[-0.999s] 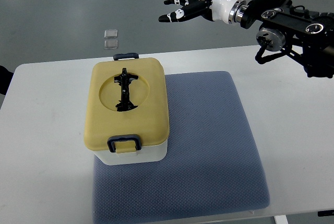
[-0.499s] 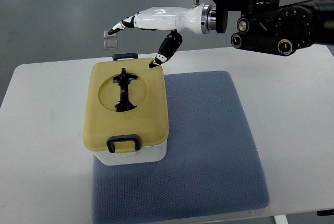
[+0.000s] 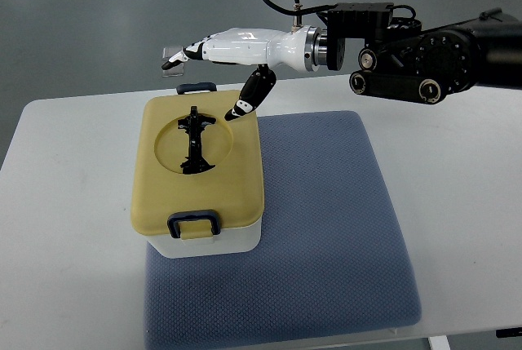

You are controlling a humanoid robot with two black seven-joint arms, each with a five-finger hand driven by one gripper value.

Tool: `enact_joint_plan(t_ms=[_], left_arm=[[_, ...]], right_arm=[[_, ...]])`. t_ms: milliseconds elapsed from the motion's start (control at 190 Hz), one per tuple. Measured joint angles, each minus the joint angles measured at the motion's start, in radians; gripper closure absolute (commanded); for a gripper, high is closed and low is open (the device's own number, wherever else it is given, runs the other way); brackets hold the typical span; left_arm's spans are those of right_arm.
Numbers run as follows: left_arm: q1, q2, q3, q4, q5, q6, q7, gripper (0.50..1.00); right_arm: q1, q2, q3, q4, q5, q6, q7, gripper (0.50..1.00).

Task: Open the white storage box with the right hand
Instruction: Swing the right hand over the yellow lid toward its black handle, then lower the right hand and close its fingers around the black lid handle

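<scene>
The right hand [image 3: 214,68], fingers spread and empty, hovers over the storage box [image 3: 198,172]'s far edge; it should lower onto the far latch [image 3: 196,87] and release it squarely.

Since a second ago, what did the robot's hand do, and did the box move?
The right hand swung in from the upper right, turned over and reached left, ending above the far end of the box. Its fingers are spread and it holds nothing; the thumb hangs by the lid's far right corner. The box, lid, both latches and the mat stayed put. The lid is still closed.
</scene>
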Motion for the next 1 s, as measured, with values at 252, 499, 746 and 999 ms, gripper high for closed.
enact_joint_plan(t_ms=[252,499,746,999], left_arm=[[0.000,0.000,0.000,0.000,0.000,0.000,0.000,0.500],[0.000,0.000,0.000,-0.001,0.000,0.000,0.000,0.500],[0.000,0.000,0.000,0.000,0.000,0.000,0.000,0.500],[0.000,0.000,0.000,0.002,0.000,0.000,0.000,0.500]], right_arm=[[-0.033,0.041,0.019,-0.018,0.018,-0.015,0.000,0.572],[-0.058,0.089,0.055,-0.043,0.057,-0.017,0.000,0.572],[-0.098,0.132,0.074,-0.076,0.059,-0.020,0.000,0.574],[-0.131,0.166,0.099,-0.102,0.061,-0.029,0.000,0.579]])
